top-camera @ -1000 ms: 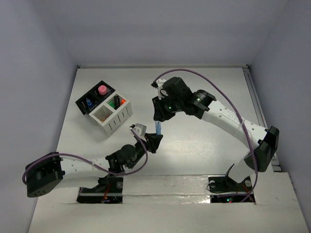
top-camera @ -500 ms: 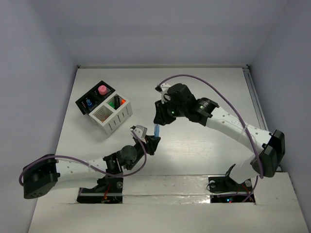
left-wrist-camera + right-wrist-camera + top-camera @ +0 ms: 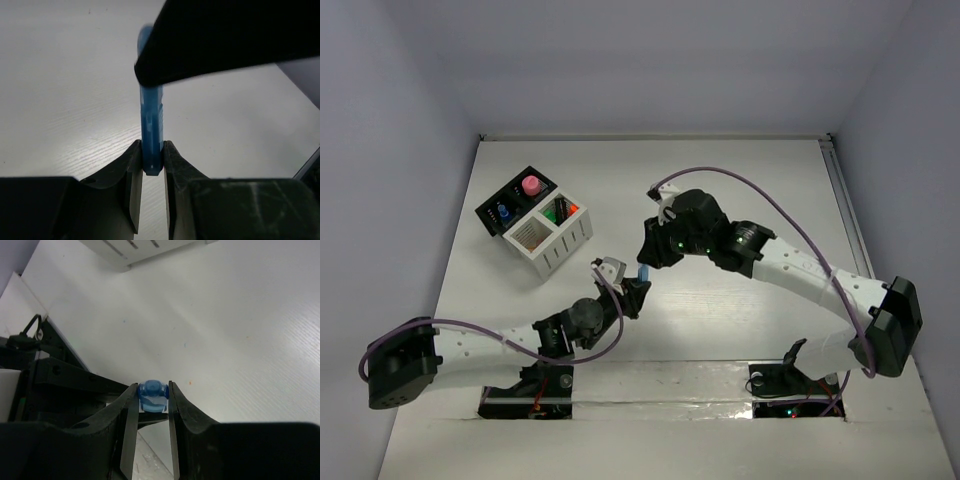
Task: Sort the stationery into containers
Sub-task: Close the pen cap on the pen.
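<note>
Blue and translucent, the short marker [image 3: 643, 271] stands upright above the table [image 3: 740, 180], just right of the white slatted box [image 3: 565, 250] and a little nearer the arm bases than that box. It is gripped at both ends at once. The left gripper [image 3: 638, 288], lower and to the right of the box, has its jaws almost closed, pinching the marker's lower end [image 3: 151, 135]. The right gripper [image 3: 649, 262], also right of the box, has its jaws parted only by the marker's width, clamping its rounded upper end [image 3: 153, 395]. The black organiser [image 3: 492, 205] adjoins the box's far-left side and holds a pink-capped piece [image 3: 531, 185]. 1 of the box's 2 compartments holds green and orange pens [image 3: 561, 209].
</note>
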### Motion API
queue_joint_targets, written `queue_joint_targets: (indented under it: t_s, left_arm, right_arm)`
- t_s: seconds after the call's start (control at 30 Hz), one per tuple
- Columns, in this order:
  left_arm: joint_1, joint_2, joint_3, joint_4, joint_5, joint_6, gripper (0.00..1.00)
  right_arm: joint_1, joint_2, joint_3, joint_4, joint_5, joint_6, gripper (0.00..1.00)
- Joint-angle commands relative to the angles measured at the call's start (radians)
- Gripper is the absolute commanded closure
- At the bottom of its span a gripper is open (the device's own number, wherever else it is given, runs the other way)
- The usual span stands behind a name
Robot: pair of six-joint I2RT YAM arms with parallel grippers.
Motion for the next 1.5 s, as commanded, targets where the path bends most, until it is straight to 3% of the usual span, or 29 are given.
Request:
queue_joint_targets:
  t_s: [0.0, 0.27, 0.43, 0.77, 1.1, 1.47]
  left_arm:
    - [0.000, -0.018, 0.092, 0.168, -0.001, 0.020, 1.00]
    - [0.000, 0.010, 0.113, 0.155, 0.035, 0.026, 1.00]
    - [0.000, -0.036, 0.116, 0.139, -0.002, 0.049, 1.00]
    - [0.012, -0.091, 0.216, 0.084, -0.009, 0.115, 1.00]
    - [0.091, -0.058, 0.288, 0.109, 0.110, 0.105, 1.00]
    - [0.132, -0.021, 0.501, 0.055, 0.177, 0.200, 1.00]
  right_arm:
    - [0.021, 0.024, -0.030, -0.027, -0.018, -0.017, 1.00]
    - [0.021, 0.031, 0.062, -0.083, 0.037, -0.074, 1.00]
    - [0.021, 0.027, 0.042, -0.080, -0.024, -0.062, 1.00]
    - [0.030, 0.005, -0.246, 0.075, -0.073, 0.042, 1.00]
    - [0.069, 0.014, -0.358, 0.185, -0.070, 0.088, 1.00]
    - [0.078, 0.090, -0.514, 0.371, -0.122, 0.153, 1.00]
